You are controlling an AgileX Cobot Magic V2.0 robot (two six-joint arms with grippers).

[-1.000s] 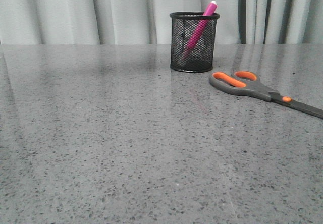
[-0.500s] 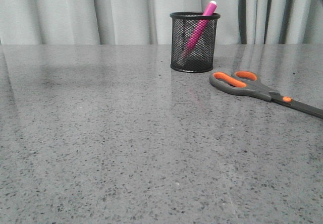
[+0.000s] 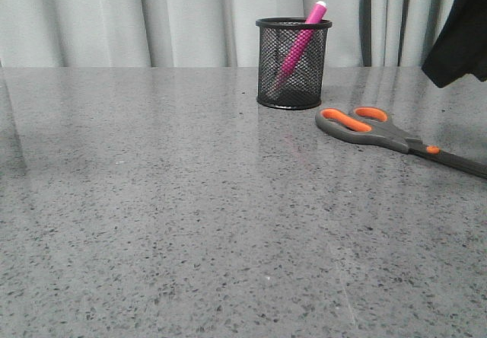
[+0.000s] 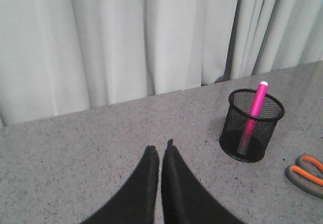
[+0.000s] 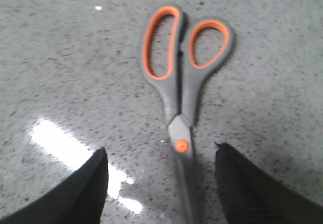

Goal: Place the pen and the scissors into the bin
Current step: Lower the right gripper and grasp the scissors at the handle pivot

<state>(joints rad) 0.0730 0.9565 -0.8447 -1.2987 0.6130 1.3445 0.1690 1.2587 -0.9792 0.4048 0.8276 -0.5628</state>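
With the pen (image 3: 303, 39) leaning in the bin (image 3: 293, 63) at upper centre, the right pincer (image 5: 160, 178) hangs wide over the scissors (image 3: 396, 137) lying flat on the tabletop (image 3: 152, 201) at right — next, I judge, a descent astride the pivot, the left pincer (image 4: 160, 156) pressed together.

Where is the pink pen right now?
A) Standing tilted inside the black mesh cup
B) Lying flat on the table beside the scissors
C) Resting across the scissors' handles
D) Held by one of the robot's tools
A: the pen leans inside the bin, its white tip poking above the rim, while the scissors lie apart on the table.
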